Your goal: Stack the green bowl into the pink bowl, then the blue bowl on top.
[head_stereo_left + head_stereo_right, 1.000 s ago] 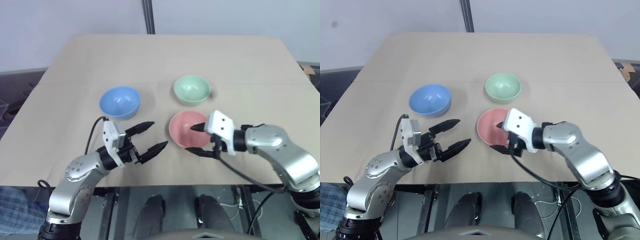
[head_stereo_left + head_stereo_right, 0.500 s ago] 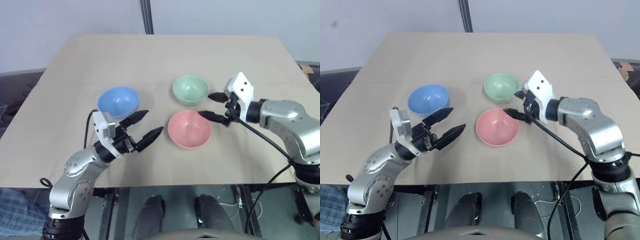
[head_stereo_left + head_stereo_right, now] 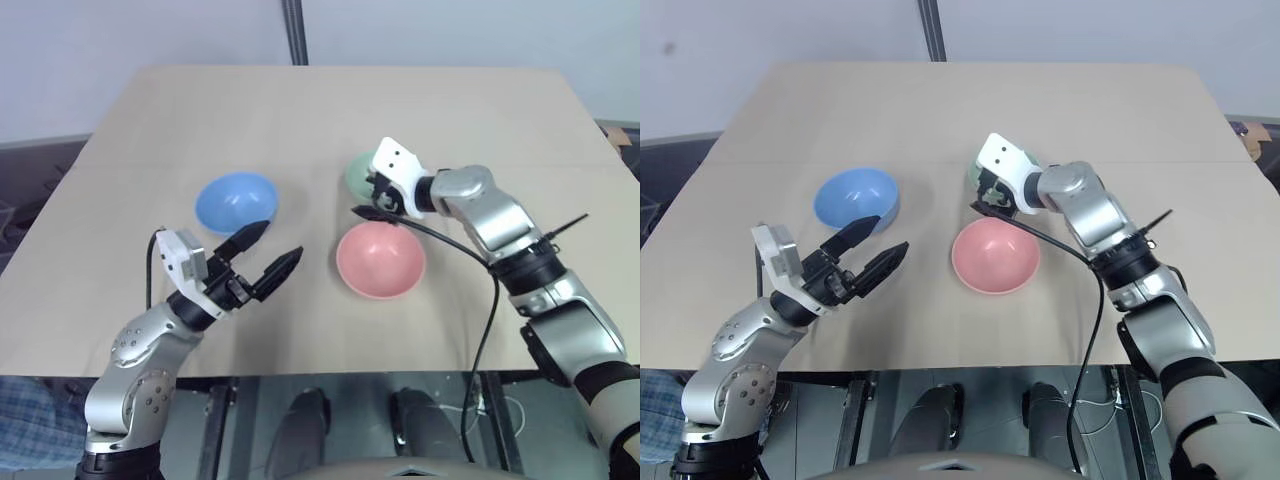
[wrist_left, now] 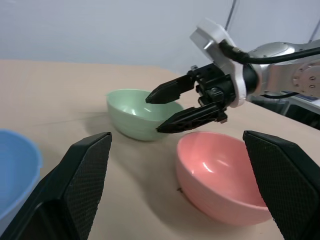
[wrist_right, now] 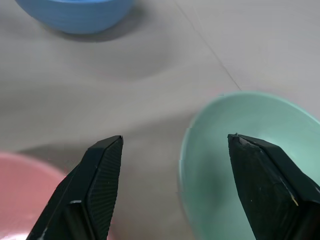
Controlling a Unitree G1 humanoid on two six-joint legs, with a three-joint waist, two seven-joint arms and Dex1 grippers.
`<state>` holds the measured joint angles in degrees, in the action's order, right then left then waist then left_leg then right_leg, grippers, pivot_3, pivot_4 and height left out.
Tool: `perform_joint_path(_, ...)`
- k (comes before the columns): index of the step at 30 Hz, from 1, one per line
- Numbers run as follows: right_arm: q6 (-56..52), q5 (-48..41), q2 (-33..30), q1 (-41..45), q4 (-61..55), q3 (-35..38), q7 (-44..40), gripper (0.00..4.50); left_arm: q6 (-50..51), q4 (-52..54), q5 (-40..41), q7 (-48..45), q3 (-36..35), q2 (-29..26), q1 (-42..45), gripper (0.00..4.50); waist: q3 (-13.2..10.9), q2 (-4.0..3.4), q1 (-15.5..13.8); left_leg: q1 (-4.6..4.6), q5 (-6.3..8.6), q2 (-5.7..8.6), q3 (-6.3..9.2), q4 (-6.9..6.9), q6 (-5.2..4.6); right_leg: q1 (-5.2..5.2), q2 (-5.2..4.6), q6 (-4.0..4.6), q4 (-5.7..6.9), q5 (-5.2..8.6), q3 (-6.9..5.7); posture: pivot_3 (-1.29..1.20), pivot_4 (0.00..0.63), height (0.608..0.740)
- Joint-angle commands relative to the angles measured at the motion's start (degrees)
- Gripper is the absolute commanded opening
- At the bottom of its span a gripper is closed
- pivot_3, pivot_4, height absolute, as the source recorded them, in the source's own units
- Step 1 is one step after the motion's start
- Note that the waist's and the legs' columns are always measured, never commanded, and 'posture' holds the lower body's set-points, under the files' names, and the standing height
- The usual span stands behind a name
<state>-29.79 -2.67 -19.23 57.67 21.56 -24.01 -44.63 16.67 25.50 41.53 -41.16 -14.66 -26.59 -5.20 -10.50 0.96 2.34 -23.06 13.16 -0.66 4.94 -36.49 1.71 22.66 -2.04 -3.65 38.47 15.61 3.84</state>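
Right gripper [image 3: 372, 196] has swung over from the salmon-pink plastic bowl [image 3: 380, 261] to the mint-green plastic bowl [image 4: 140, 112], fingers spread around its near rim, nothing held, so a grab looks next. Left gripper [image 3: 264, 252] hovers wide open beside the sky-blue plastic bowl [image 3: 236, 203].

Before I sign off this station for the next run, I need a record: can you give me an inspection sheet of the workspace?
Surface: plain beige table, a thin seam across it and a small dark speck by the pink bowl.
Job's things: small round mint-green plastic bowl, salmon-pink plastic bowl and sky-blue plastic bowl, each upright, apart, none stacked.
Clutter: nothing seen.
Grippers: left gripper open, holding nothing, near the blue bowl; right gripper open at the green bowl's rim, not closed on it.
Cables: black cable hangs from the right arm past the table edge; a short one loops at the left wrist.
Surroundings: pale wall, dark vertical post behind.
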Motion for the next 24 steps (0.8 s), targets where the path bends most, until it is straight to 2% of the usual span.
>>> perform_joint_path(1, 2.56, 2.04, 2.04, 3.04, 5.14, 0.61, -0.14, 3.60, -1.52, 2.79, -0.05, 0.87, -1.89, 0.02, -1.04, 4.46, 0.00, 0.00, 0.02, 0.00, 0.00, 0.00, 0.00, 0.01, 0.00, 0.01, 0.00, 0.00, 0.01, 0.00, 0.00, 0.00, 0.150, 0.740)
perform_joint_path(5, 3.78, 3.84, 3.72, 4.28, 10.75, 1.07, -0.21, 3.60, -1.94, 3.29, -0.45, 1.71, -2.04, 0.14, -2.06, 4.46, -0.01, -0.02, 0.10, 0.02, 0.00, 0.00, -0.02, 0.03, 0.00, 0.03, 0.00, 0.00, 0.05, 0.00, 0.01, 0.00, 0.150, 0.740)
perform_joint_path(6, 4.07, 4.20, 3.84, 4.41, 11.61, 1.14, -0.31, 3.01, -2.08, 3.36, -0.60, 1.85, -2.03, 0.11, -2.33, 4.46, -0.01, -0.02, 0.08, 0.03, 0.00, -0.01, -0.01, 0.03, 0.00, 0.03, 0.01, 0.01, 0.05, 0.00, 0.01, 0.00, 0.150, 0.740)
perform_joint_path(7, 4.38, 4.54, 3.90, 4.49, 12.33, 1.25, -0.46, 2.82, -2.25, 3.35, -0.84, 1.95, -2.02, 0.09, -2.59, 4.46, -0.01, -0.02, 0.06, 0.03, 0.00, -0.01, -0.02, 0.03, 0.00, 0.03, 0.01, 0.01, 0.06, 0.00, 0.01, 0.00, 0.150, 0.740)
perform_joint_path(8, 4.73, 4.89, 3.91, 4.52, 12.90, 1.34, -0.60, 2.45, -2.32, 3.35, -0.95, 1.98, -2.03, 0.11, -2.76, 4.46, -0.01, -0.02, 0.07, 0.03, 0.00, 0.00, -0.01, 0.03, 0.00, 0.03, 0.01, 0.01, 0.06, 0.00, 0.01, 0.00, 0.150, 0.740)
perform_joint_path(11, 5.43, 5.66, 3.90, 4.49, 13.56, 1.67, -0.98, 0.86, -2.52, 3.26, -1.05, 1.94, -1.93, 0.12, -2.93, 4.46, -0.02, -0.03, 0.11, 0.03, 0.00, 0.00, -0.03, 0.03, 0.00, 0.04, 0.01, 0.01, 0.06, 0.00, 0.01, 0.00, 0.150, 0.740)
perform_joint_path(13, 5.85, 6.14, 3.83, 4.41, 13.48, 1.93, -1.06, 0.03, -2.60, 3.00, -1.12, 1.84, -1.70, 0.10, -2.68, 4.46, -0.01, -0.03, 0.15, 0.04, 0.00, -0.01, -0.02, 0.04, 0.00, 0.04, 0.02, 0.01, 0.09, 0.00, 0.01, 0.00, 0.150, 0.740)
perform_joint_path(20, 8.93, 8.33, 2.40, 3.74, 8.95, 2.37, -1.12, 0.03, -2.66, 2.28, -0.75, 0.93, -1.31, 0.00, -1.72, 4.46, -0.04, -0.06, 0.17, 0.07, 0.00, -0.02, -0.04, 0.04, 0.00, 0.05, 0.04, 0.01, 0.15, 0.00, 0.03, 0.00, 0.150, 0.740)
perform_joint_path(22, 8.85, 7.51, 0.97, 2.54, 2.79, 2.87, -3.23, 0.03, -2.66, 2.11, -0.64, 0.53, -1.22, -0.07, -1.41, 4.46, -0.04, -0.06, 0.14, 0.04, 0.00, -0.02, -0.04, 0.04, 0.00, 0.06, 0.03, 0.01, 0.12, 0.00, 0.03, 0.00, 0.150, 0.740)
perform_joint_path(24, 6.61, 4.69, -1.96, -0.02, -8.29, 3.63, -8.07, 0.03, -2.61, 1.71, -0.50, 0.14, -1.04, -0.16, -0.85, 4.46, -0.04, -0.05, 0.09, 0.02, 0.00, -0.01, -0.03, 0.05, 0.00, 0.07, 0.02, 0.01, 0.09, 0.00, 0.03, 0.00, 0.150, 0.740)
